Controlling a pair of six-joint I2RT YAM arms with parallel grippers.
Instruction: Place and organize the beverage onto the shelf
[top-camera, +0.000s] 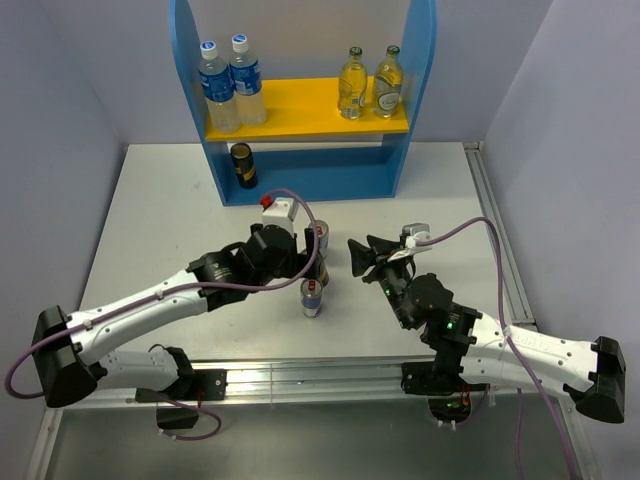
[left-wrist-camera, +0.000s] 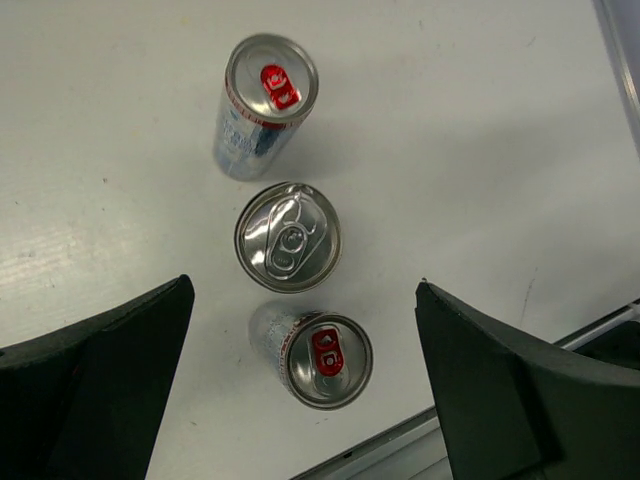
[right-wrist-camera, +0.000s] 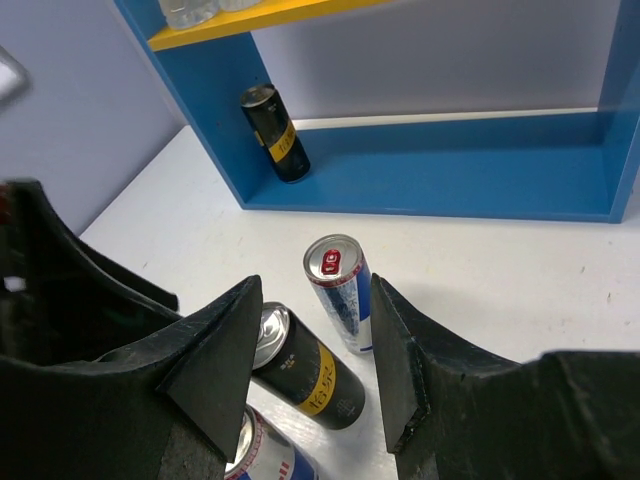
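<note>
The shelf (top-camera: 300, 105) stands at the back, with two green-capped glass bottles (top-camera: 370, 82) on the right of its yellow board and one dark gold-topped can (top-camera: 241, 165) on the blue base at the left. Three cans stand in a row on the table: a silver-blue can (left-wrist-camera: 265, 100), a dark can (left-wrist-camera: 288, 237) and a second silver-blue can (left-wrist-camera: 320, 358). My left gripper (left-wrist-camera: 305, 380) is open and empty, hovering above the row, its jaws either side of the nearest can. My right gripper (right-wrist-camera: 310, 370) is open and empty, just right of the cans and facing them.
Two clear water bottles with white caps (top-camera: 228, 85) stand on the left of the yellow board. The shelf's blue base (right-wrist-camera: 450, 165) is bare right of the dark can (right-wrist-camera: 275, 132). An aluminium rail (top-camera: 320, 375) runs along the table's near edge.
</note>
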